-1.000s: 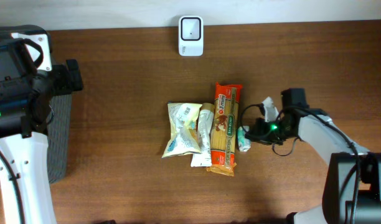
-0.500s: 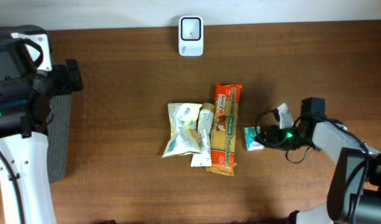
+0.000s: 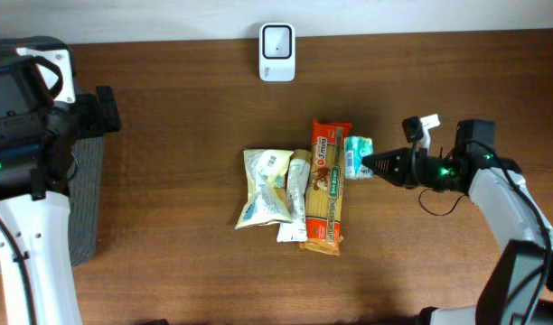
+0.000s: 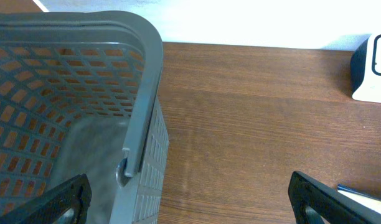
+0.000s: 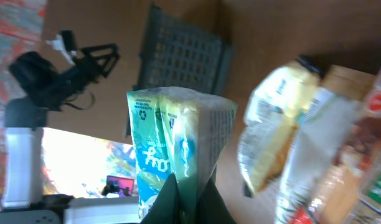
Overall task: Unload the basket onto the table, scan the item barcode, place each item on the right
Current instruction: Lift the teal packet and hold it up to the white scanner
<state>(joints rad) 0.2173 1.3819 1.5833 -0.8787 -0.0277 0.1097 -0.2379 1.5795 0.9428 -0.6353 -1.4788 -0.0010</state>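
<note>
A small green and white packet point(image 3: 357, 154) hangs just right of the orange pasta pack point(image 3: 326, 185), and my right gripper point(image 3: 370, 164) is shut on its edge. In the right wrist view the packet point(image 5: 173, 134) stands up from the dark fingertips point(image 5: 167, 198) of that gripper point(image 5: 185, 188). The white scanner point(image 3: 276, 40) stands at the table's far edge, well away from the packet. My left gripper point(image 4: 190, 206) is open and holds nothing, hovering over the rim of the grey basket point(image 4: 144, 93) at the far left.
A pale yellow bag point(image 3: 264, 186) and a white packet point(image 3: 295, 195) lie against the pasta pack's left side. The grey basket point(image 3: 87, 203) sits at the table's left edge under the left arm. The scanner point(image 4: 372, 67) shows at the left wrist view's right edge.
My right gripper has carried the small packet from beside the lower end of the pasta pack toward the far side, up by its top end. The left arm has not moved.
</note>
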